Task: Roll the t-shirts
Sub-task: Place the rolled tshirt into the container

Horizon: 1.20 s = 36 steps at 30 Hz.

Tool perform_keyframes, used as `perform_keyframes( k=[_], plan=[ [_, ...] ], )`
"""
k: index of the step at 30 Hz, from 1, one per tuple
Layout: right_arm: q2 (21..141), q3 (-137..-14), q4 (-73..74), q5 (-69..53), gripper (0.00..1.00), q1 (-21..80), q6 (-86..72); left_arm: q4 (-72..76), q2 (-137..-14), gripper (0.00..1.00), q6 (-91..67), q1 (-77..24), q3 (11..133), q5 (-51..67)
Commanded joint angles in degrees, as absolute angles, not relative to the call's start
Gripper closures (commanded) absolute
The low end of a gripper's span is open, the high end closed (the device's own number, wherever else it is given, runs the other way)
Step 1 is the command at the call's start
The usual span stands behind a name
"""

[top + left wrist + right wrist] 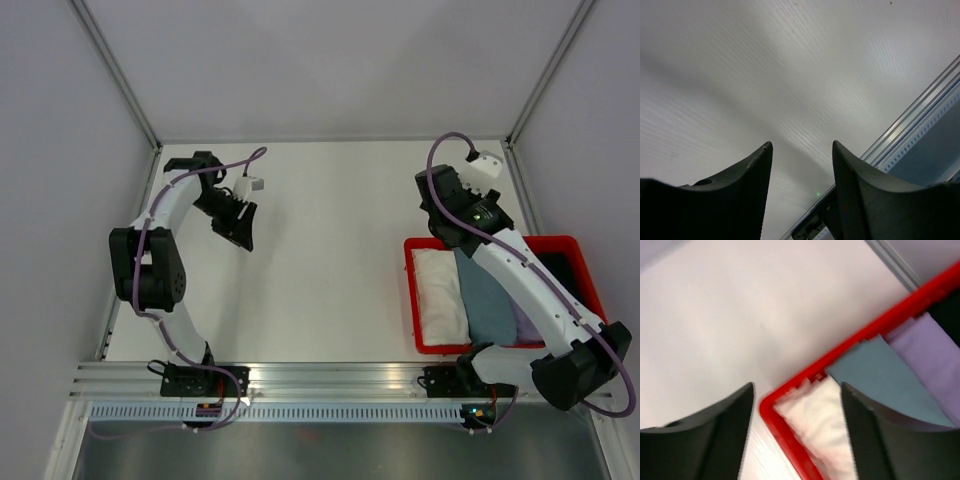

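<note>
The t-shirts lie folded side by side in the red bin (413,300): a cream one (438,295) at the left, then grey-blue (490,305), lilac (528,325) and black (565,265). My right gripper (432,215) hangs above the bin's far left corner. In the right wrist view it (797,386) is open and empty, with the bin's rim (785,435), the cream shirt (825,425), the grey-blue shirt (880,375) and the lilac shirt (930,345) below it. My left gripper (238,225) is open over the bare white table at the far left, holding nothing (802,145).
The white table (330,230) stretches between the two arms. An aluminium rail (330,375) runs along the near edge and shows in the left wrist view (910,125). Grey walls with metal posts close in the back and sides.
</note>
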<state>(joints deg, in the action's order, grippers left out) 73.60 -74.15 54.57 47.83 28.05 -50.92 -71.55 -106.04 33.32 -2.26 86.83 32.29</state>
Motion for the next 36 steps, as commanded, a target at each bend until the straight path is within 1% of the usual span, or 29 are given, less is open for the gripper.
perform_keyframes(
  k=[1,2,3,4,5,6,7,8,9,10,12,16,19,27,36],
  plan=[
    [67.44,-72.44,35.39,53.09,0.17,27.34,-32.8,-69.52,-99.76,0.43,30.24,-1.5,87.28,29.71],
    [66.28,-71.73,32.81,49.43,0.12,26.46,-28.35,-69.09,-97.58,0.43,29.36,-1.23,86.23,28.4],
    [65.4,-71.11,30.78,47.05,0.04,23.5,-26.13,-67.86,-96.6,0.43,28.83,-0.62,85.7,27.78],
    [65.3,-71.02,30.41,46.06,0.02,21.73,-24.45,-67.16,-95.46,0.43,28.31,-0.18,85.08,27.16],
    [66.17,-71.71,32.15,46.75,0.02,20.23,-24.17,-66.54,-93.71,0.43,27.08,-0.18,84.03,26.46],
    [68.7,-72.5,34.52,46.76,0.02,16.56,-25.21,-65.4,-92.73,0.43,26.29,1.91,83.41,26.37],
    [70.3,-74.51,39.85,45.8,0.02,13.91,-26.18,-64.87,-92.03,0.43,25.67,2.46,82.97,26.37],
    [71.62,-75.05,41.64,39.35,0.02,11.19,-26.37,-64.52,-90.89,0.43,24.45,2.98,82.1,26.98],
    [72.76,-75.23,42.62,35.37,0.02,4.98,-24.97,-64.25,-90.44,0.43,24.0,3.77,81.74,27.24],
    [73.82,-73.93,41.93,30.37,0.02,2.05,-23.39,-63.73,-89.92,0.43,23.39,3.95,81.39,27.42],
    [72.7,-71.64,40.7,27.69,0.02,-2.78,-21.63,-63.2,-88.86,0.43,22.94,4.13,79.98,27.34],
    [68.13,-63.83,34.91,27.34,0.02,-3.25,-20.65,-62.58,-87.19,0.43,22.67,4.31,77.96,26.19],
    [67.06,-62.41,34.19,23.12,0.02,-3.96,-19.78,-62.49,-86.4,0.43,23.03,4.31,77.61,26.1],
    [69.52,-62.93,37.52,23.64,0.02,-4.04,-22.15,-62.49,-86.75,0.43,23.73,4.31,78.05,26.02],
    [68.47,-62.49,35.51,22.33,0.02,-4.04,-21.53,-62.31,-86.75,0.43,24.17,4.22,78.05,26.01]
  ],
)
